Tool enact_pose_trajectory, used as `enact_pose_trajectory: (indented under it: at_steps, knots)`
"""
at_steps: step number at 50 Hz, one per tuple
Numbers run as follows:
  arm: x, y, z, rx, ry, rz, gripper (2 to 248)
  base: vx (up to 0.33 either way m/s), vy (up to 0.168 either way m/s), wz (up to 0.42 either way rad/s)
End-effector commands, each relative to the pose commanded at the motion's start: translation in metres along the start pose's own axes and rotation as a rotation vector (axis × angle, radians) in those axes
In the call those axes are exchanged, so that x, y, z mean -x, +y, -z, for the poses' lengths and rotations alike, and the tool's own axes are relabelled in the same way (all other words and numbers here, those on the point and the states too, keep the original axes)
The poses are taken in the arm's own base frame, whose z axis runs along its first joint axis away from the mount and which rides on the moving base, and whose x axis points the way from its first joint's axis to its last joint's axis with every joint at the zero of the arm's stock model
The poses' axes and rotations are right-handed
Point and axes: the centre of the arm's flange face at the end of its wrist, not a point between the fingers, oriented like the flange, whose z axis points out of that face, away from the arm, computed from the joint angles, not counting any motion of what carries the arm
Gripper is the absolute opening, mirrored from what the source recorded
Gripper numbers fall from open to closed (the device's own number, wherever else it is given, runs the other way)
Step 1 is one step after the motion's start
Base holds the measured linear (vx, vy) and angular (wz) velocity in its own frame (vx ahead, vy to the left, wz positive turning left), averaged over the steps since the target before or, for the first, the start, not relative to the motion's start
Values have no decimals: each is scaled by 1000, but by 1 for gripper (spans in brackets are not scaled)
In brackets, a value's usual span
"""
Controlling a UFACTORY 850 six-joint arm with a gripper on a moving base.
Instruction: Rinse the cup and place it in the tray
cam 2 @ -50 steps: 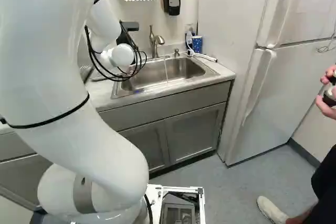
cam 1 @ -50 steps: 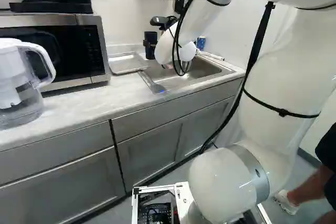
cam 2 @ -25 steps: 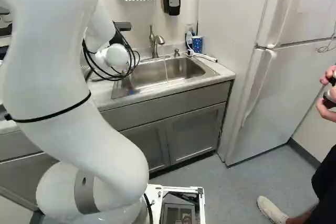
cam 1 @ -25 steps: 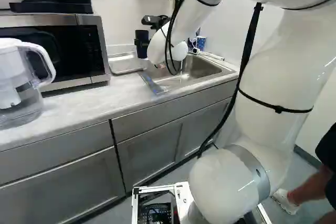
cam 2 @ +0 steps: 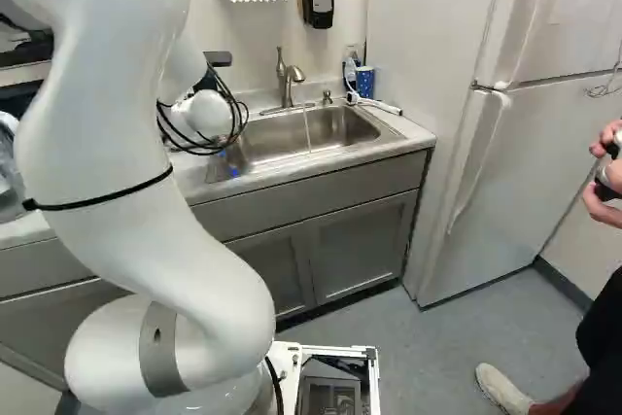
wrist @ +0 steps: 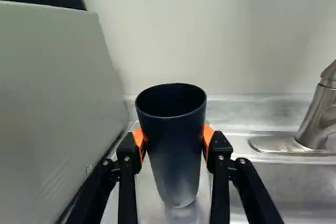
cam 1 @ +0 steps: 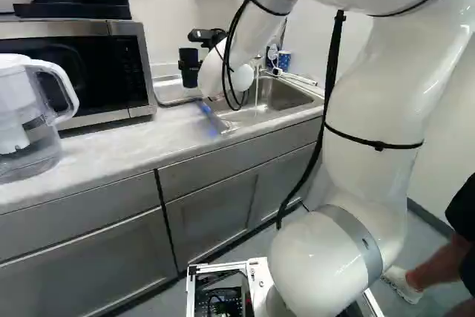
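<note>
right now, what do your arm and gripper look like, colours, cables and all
The arm is glossy white and rounded, with grey bands, thin black straps and black cables looping near the wrist. The gripper is black, with two slim fingers, orange pads and small silvery screws.

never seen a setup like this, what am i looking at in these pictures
The white machine is a robot arm. Two cameras on its base, behind it to the left and right, look ahead over one counter; another on its wrist gives the close-up. Its black gripper holds a dark cup, mouth up, between orange pads. On the counter stand a microwave and a pitcher; a tray lies beside the sink, where water runs from the faucet.
</note>
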Motion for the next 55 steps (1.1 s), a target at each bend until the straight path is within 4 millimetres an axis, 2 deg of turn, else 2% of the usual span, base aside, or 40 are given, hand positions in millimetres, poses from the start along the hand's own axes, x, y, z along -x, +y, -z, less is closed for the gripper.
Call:
enact_pose_trajectory:
  at_steps: [11,55]
  knots:
    - [12,-5,-8,-14,-17,-3,124,0,0,0]
    - [15,-5,-8,-4,-53,-3,124,0,0,0]
